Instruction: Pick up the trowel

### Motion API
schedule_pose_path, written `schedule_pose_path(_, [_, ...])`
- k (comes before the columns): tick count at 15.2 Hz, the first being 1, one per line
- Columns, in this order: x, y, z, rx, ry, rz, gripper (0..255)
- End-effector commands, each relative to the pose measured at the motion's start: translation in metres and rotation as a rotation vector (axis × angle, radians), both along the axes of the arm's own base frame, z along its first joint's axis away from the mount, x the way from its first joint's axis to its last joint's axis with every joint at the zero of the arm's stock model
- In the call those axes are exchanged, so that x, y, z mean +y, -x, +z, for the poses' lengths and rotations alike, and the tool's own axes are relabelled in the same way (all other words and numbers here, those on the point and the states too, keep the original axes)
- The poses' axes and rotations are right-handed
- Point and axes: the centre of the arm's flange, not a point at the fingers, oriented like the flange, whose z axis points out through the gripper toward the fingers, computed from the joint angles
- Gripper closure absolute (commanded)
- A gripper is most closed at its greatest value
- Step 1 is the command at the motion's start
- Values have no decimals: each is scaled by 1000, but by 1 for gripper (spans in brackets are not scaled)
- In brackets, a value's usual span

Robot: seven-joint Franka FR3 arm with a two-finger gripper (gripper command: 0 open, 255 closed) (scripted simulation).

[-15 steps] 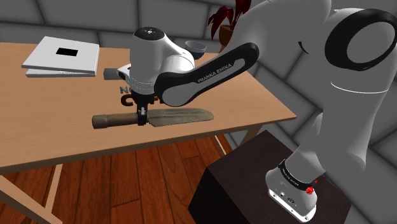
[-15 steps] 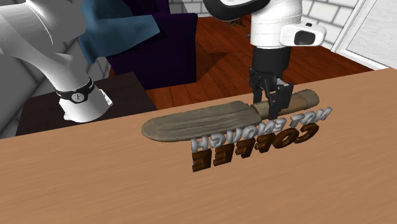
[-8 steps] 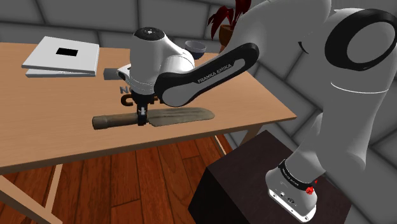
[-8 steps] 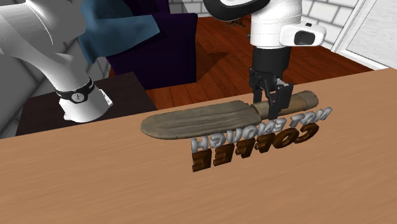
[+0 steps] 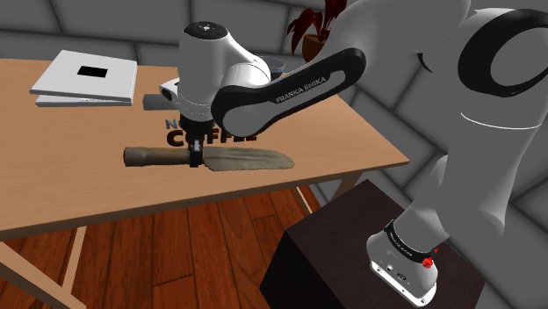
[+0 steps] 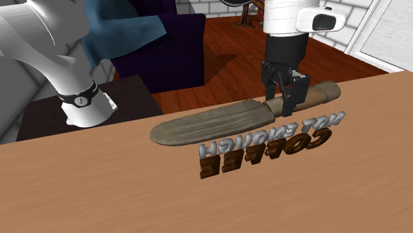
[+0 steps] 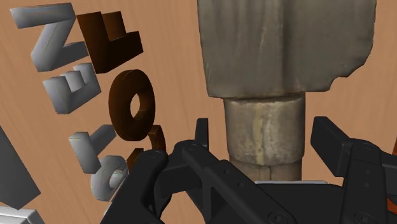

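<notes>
The trowel (image 5: 246, 160) was clasped at its neck by the gripper (image 5: 195, 160), jaws narrowed upon it; in the shoulder view its blade was pointed toward three o'clock.

In the shoulder view the arm (image 5: 281, 92) covers the right part of the lettering (image 5: 180, 138) on the table (image 5: 79, 189), and also a small part of the red plant (image 5: 307, 25), whose top is cut by the picture's edge. The gripper (image 5: 195, 159) hides the neck of the trowel (image 5: 250, 161). The table runs out at the shoulder view's left. In the wrist view the blade's far end is cut off and the handle is hidden under the hand.
</notes>
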Motion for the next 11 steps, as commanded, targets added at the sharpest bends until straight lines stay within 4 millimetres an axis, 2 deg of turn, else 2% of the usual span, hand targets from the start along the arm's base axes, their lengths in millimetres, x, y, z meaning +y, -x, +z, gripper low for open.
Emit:
schedule_pose_path(1, [0,-1,11,-1,-1,0,255])
schedule_pose_path(9, [0,-1,53,-1,-1,0,255])
schedule_pose_path(11, [0,-1,54,-1,-1,0,255])
